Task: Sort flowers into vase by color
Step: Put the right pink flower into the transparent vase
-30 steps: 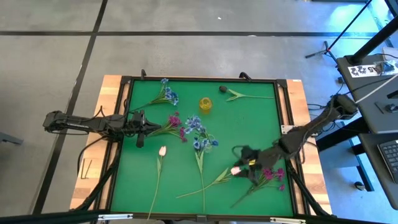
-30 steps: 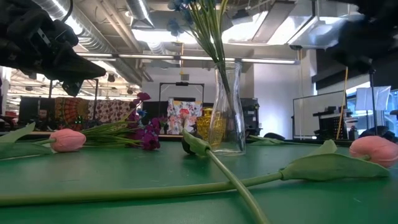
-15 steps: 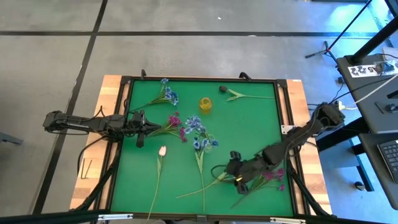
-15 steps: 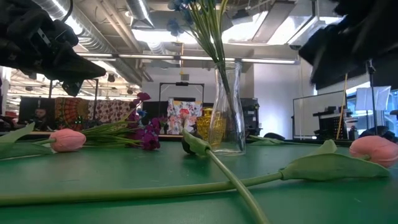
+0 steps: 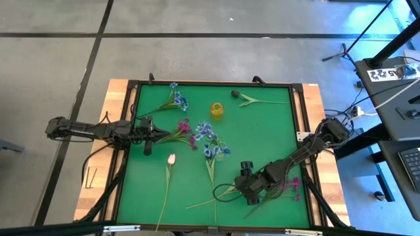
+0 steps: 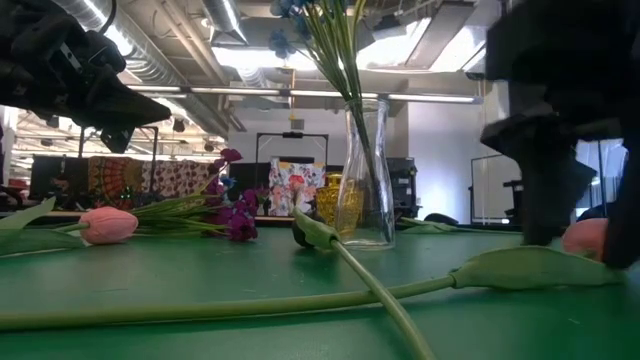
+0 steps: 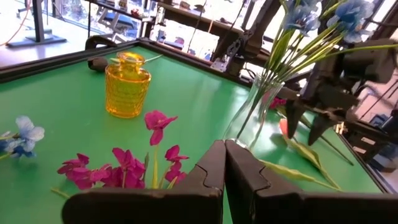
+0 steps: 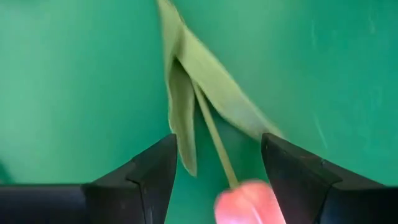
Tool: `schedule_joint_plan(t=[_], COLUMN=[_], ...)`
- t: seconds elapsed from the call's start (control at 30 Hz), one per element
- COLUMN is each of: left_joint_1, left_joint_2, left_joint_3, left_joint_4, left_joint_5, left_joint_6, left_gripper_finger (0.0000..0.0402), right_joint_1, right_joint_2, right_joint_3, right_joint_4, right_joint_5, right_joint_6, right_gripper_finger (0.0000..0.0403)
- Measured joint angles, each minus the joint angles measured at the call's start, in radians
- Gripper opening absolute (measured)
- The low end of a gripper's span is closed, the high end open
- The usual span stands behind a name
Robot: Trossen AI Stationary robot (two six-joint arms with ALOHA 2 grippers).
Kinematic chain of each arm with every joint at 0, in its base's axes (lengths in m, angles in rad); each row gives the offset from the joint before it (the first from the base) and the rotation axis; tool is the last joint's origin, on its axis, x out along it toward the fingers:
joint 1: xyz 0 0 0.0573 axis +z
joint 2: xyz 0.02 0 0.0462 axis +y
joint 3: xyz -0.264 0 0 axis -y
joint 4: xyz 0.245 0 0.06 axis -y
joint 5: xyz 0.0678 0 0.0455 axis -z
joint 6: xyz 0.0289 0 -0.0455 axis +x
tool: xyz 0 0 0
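Observation:
The white-pink tulip (image 5: 216, 195) lies on the green mat near its right near corner, and its bud (image 6: 592, 238) rests on the mat. My right gripper (image 5: 243, 186) is open and low over it; the fingers stand either side of the stem (image 8: 214, 142) just behind the bud (image 8: 249, 202), with a gap on both sides. My left gripper (image 5: 152, 135) is shut and waits at the mat's left, beside a magenta spray (image 7: 124, 168). The clear vase (image 6: 365, 175) holds blue flowers (image 5: 209, 134).
A yellow bottle (image 5: 217, 109) stands behind the vase. Lying on the mat: a dark tulip (image 5: 235, 94) at the far edge, a blue spray (image 5: 176, 100) far left, a second white-pink tulip (image 5: 171, 158), a magenta spray (image 5: 287, 184) beside my right arm, and a long stem (image 5: 212, 183).
My right gripper has moved toward the table's left and near edge and come down over the tulip's bud, which it now covers in the high view. In the low view it has dropped from the top right of the picture to mat level. The flowers lie as before.

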Motion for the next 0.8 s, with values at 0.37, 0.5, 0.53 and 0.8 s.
schedule_joint_plan(t=[0.37, 0.5, 0.53, 0.8], left_joint_1=[0.0, 0.0, 0.0, 0.0], left_joint_2=[0.0, 0.0, 0.0, 0.0], left_joint_3=[0.0, 0.0, 0.0, 0.0], left_joint_4=[0.0, 0.0, 0.0, 0.0], left_joint_5=[0.0, 0.0, 0.0, 0.0], left_joint_6=[0.0, 0.0, 0.0, 0.0], left_gripper_finger=[0.0, 0.0, 0.0, 0.0], right_joint_1=[0.0, 0.0, 0.0, -0.001], right_joint_2=[0.002, 0.001, 0.001, -0.011], right_joint_3=[0.0, 0.001, 0.002, -0.004], right_joint_4=[-0.149, -0.193, -0.209, -0.478], right_joint_5=[0.064, 0.068, 0.068, 0.129], right_joint_6=[0.0, 0.0, 0.0, 0.025], right_gripper_finger=[0.0176, 0.0116, 0.0102, 0.0035])
